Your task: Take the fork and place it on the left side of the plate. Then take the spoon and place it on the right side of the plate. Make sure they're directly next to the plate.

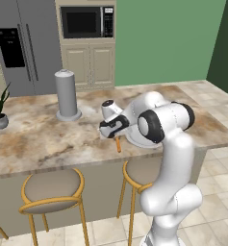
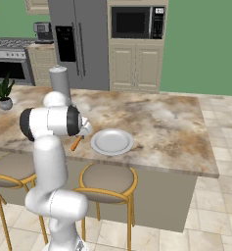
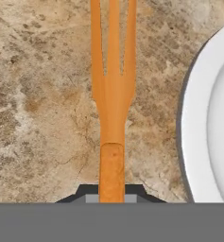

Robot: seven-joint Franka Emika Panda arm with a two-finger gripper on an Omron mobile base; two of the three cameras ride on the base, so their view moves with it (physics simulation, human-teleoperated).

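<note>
At 9 o'clock of the plate [image 3: 205,118], near its rim, you see the fork [image 3: 112,94] pinched by its handle in the narrowly closed gripper [image 3: 112,194]. You judge the fork nearly placed but not released; the spoon's turn remains. At 11 o'clock a grey canister [image 1: 68,94] stands well apart; nothing blocks the way.

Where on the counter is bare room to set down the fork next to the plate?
A bare strip of counter lies just left of the plate, under the fork that the tool holds. More bare marble stretches right of the plate. Toward the grey canister, the arm crowds the space.
</note>
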